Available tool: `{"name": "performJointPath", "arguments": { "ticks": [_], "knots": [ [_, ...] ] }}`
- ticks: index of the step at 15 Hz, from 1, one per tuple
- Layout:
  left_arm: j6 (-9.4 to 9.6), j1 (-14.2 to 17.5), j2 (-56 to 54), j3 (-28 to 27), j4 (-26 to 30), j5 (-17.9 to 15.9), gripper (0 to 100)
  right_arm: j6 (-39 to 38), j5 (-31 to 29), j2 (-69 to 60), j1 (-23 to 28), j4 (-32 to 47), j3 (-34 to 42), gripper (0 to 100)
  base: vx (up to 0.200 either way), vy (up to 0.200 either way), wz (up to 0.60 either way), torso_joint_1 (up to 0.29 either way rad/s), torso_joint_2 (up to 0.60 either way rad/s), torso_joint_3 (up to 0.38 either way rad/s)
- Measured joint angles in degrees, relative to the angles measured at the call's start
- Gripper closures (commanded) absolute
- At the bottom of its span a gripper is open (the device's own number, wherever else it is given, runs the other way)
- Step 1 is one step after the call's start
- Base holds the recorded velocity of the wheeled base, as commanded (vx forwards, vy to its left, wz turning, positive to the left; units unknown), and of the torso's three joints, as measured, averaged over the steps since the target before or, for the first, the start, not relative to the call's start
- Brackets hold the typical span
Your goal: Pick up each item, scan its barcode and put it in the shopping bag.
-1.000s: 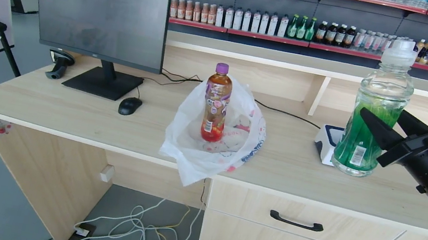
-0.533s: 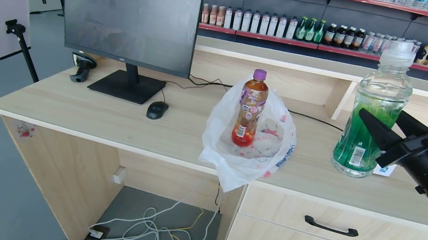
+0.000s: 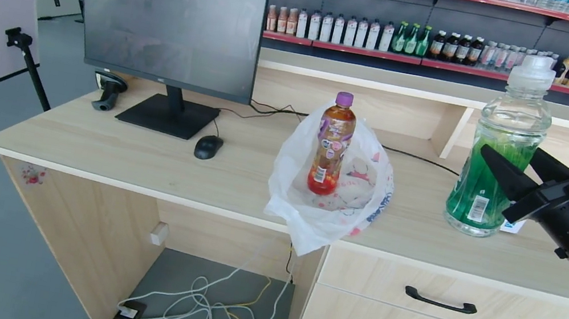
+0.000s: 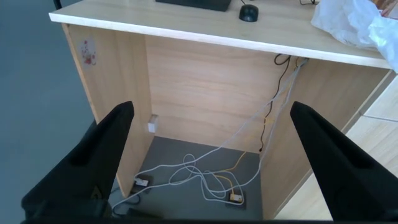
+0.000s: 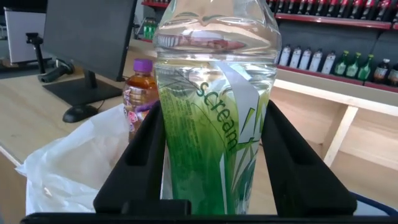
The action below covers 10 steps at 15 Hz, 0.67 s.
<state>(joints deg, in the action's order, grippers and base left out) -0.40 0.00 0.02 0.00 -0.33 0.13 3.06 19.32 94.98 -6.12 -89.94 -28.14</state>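
One green bottle (image 3: pixel 501 141) — clamped upright in my right pincer (image 3: pixel 510 157); left pincer (image 4: pixel 211 109) spread apart; tea bottle (image 3: pixel 332 144) in shopping bag (image 3: pixel 337 206).

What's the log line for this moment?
right tool: shut on green bottle, upright over counter | left tool: open, low before counter | tea bottle: standing in shopping bag

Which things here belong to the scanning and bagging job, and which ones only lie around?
For the job:
- green bottle, gripped by the right gripper
- tea bottle, standing in the bag
- bag, on the counter

Lying about:
- monitor
- mouse
- cables under the counter
- shelf bottles behind
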Motion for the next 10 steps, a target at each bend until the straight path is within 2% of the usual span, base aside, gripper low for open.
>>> {"name": "performJointPath", "arguments": {
  "ticks": [1,5,10],
  "knots": [
    [0.02,0.0,0.0,0.0,0.01,0.02,0,0.0,0.11,-0.02,-0.21,0.0,0.05,100,0.0,0.0,0.0,0.0,0.0,0.0],
    [0.05,0.0,0.0,0.0,0.0,0.0,0,0.0,0.18,-0.3,-0.22,-0.16,0.35,100,0.2,0.0,0.0,-0.008,0.0,0.004],
    [0.05,0.0,0.0,0.0,0.01,0.02,0,0.02,0.11,-0.72,-0.22,0.33,1.01,100,0.0,0.0,0.0,0.0,0.0,0.0]
  ]
}}
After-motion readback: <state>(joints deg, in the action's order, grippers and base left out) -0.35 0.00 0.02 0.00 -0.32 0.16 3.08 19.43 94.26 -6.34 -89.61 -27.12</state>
